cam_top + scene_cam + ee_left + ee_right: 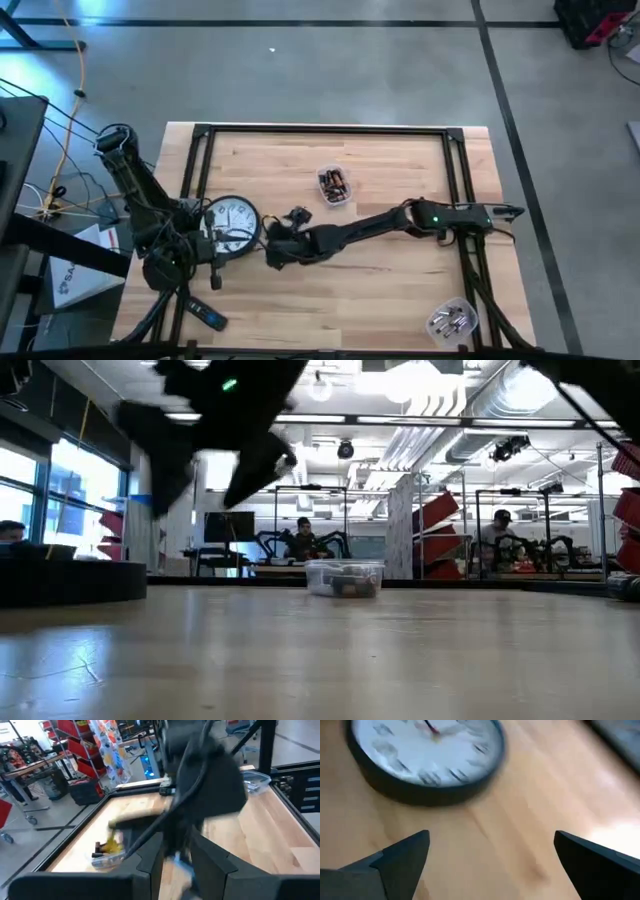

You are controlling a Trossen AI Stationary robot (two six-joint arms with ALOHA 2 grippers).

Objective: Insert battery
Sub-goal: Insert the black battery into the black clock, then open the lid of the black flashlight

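A round wall clock [231,224] with a black rim lies face up on the left part of the table; its white dial [427,750] fills the top of the right wrist view. My right gripper [274,252] hovers just right of the clock and stands open [490,855] with nothing between its fingers. My left gripper [213,243] is over the clock's near edge. Its fingers [150,865] stand apart, and the right arm shows blurred beyond them. Batteries lie in a clear tub [335,185] at the table's far middle.
A second clear tub [452,321] with silvery batteries stands at the near right corner. A dark hand-sized device [205,315] lies at the near left edge. A black frame [320,130] runs round the table. Bare wood spreads between the arms and the tubs.
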